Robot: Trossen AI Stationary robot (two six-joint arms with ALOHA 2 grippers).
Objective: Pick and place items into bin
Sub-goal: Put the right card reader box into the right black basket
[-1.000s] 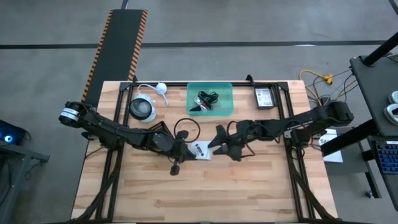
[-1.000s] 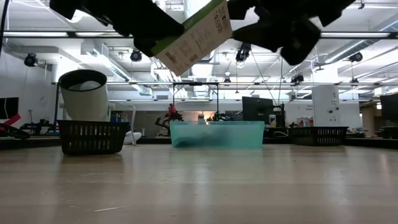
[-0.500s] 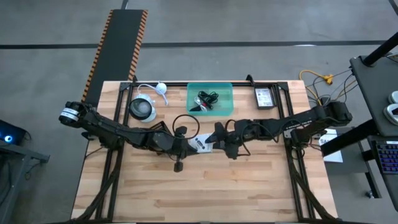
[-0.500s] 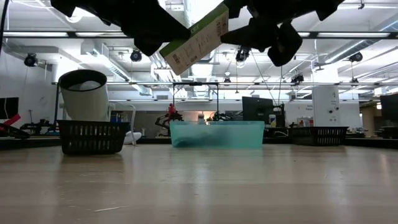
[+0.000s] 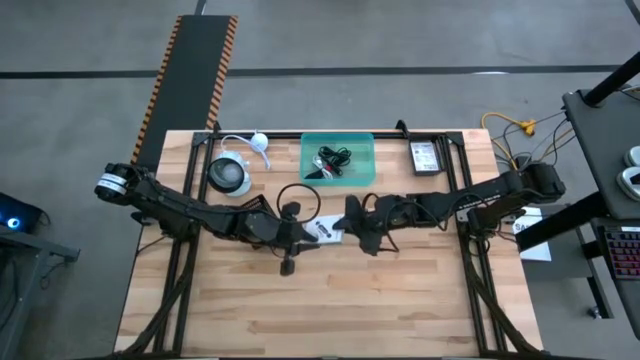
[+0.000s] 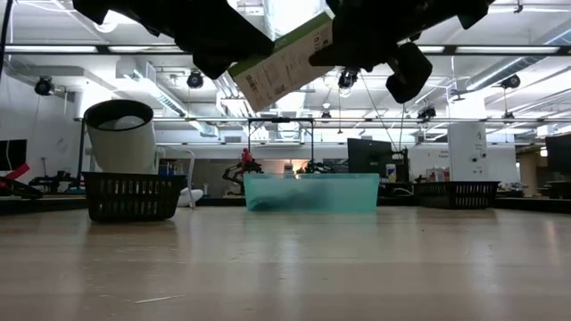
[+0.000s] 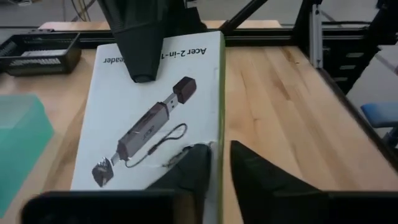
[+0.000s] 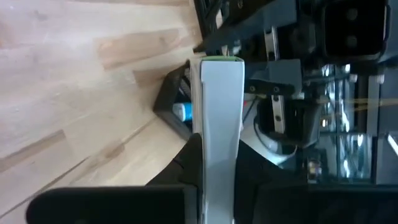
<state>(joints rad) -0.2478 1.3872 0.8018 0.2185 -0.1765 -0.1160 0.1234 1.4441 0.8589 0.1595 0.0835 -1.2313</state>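
Observation:
A white printed packet (image 5: 325,230), one of the items, hangs in the air over the table's middle, tilted (image 6: 284,64). My left gripper (image 5: 303,232) is shut on its left end, my right gripper (image 5: 345,226) on its right end. The left wrist view shows its printed face (image 7: 155,118); the right wrist view shows it edge-on (image 8: 217,106). The teal bin (image 5: 338,160) stands at the far middle with coiled black cables (image 5: 333,158) in it. My left gripper pinches the packet's left end between its two fingers, one on the printed face, one behind it. It comes level from the table's left. The packet is lifted clear and tilted. My right gripper pinches the packet's opposite end between its two fingers, one finger (image 7: 146,43) on the printed face. The thin packet runs edge-on between the fingers (image 8: 219,155). It comes level from the table's right. The packet is clear of the table.
A white round device with a cord (image 5: 229,175) sits at the far left, in a black basket (image 6: 132,196). A black box (image 5: 427,157) sits at the far right. Bare wood lies along the near half of the table (image 5: 330,310).
My right gripper has gone a little toward the table's left, onto the packet's free end, and taken hold of it. The packet has stayed in the air in my left gripper and tipped slightly.

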